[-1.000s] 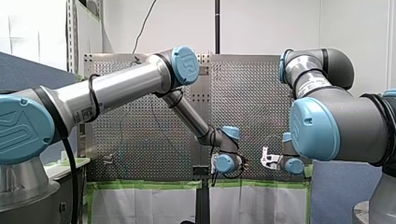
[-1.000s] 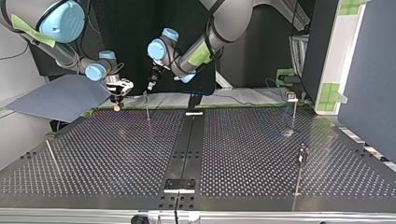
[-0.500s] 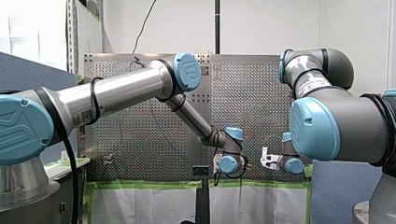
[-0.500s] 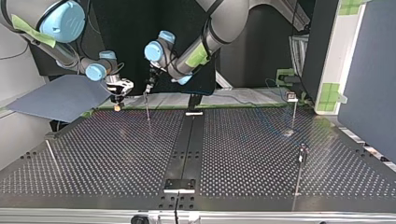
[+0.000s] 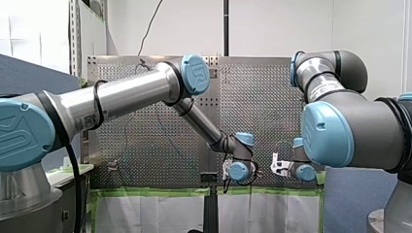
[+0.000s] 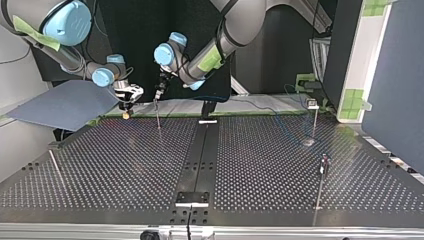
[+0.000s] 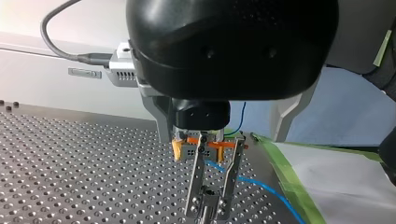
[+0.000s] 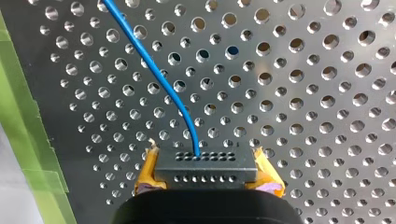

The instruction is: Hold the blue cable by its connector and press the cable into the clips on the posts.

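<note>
In the top view, a thin rod (image 6: 55,167) leans up from the table (image 6: 125,165) near its left edge. Further along that same side, over the edge nearest the arms, my right gripper (image 6: 125,111) hangs low with its tips just above the perforated surface. The right wrist view shows its yellow pads (image 8: 147,177) clamped on the two ends of the black connector (image 8: 205,169). The blue cable (image 8: 195,140) leaves the middle of the connector and runs away over the holes, with a strip of green tape (image 8: 28,140) along the table edge beside it.

Just to the right in the top view, my left gripper (image 6: 157,97) points down at the top of a slim post (image 6: 158,116), which stands near the same edge, left of the table's dark centre strip. In the left wrist view its grey fingers (image 7: 194,182) stand open, wide apart. The cable passes behind them, in the air above the table and heading toward the taped edge.

Toward the table's right edge stand two more posts, well apart from both grippers. One (image 6: 314,122) is near the corner on the arms' side and the other (image 6: 322,170) is closer to the camera.
</note>
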Controlling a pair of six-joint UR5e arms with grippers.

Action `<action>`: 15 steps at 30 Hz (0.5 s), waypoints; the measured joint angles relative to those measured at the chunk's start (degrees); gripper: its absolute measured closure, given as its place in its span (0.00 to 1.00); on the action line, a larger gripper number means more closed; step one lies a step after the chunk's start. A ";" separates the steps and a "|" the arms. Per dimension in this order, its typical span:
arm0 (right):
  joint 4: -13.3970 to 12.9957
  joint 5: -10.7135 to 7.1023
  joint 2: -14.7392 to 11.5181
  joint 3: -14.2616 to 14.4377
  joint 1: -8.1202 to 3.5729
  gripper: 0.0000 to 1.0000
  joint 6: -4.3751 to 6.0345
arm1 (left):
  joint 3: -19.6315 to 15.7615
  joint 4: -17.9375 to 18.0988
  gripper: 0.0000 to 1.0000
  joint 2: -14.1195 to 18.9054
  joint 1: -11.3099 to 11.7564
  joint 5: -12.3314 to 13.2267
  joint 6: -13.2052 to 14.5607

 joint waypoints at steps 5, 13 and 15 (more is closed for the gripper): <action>0.00 0.00 0.00 0.00 0.01 1.00 0.00 | 0.02 -0.47 0.00 0.00 -0.03 -0.09 0.01; 0.04 0.00 0.00 0.00 0.06 1.00 0.00 | 0.01 -0.65 0.00 0.01 -0.03 -0.26 0.01; 0.04 0.00 0.00 0.01 0.07 1.00 0.00 | 0.02 -0.67 0.00 0.00 -0.03 -0.26 0.01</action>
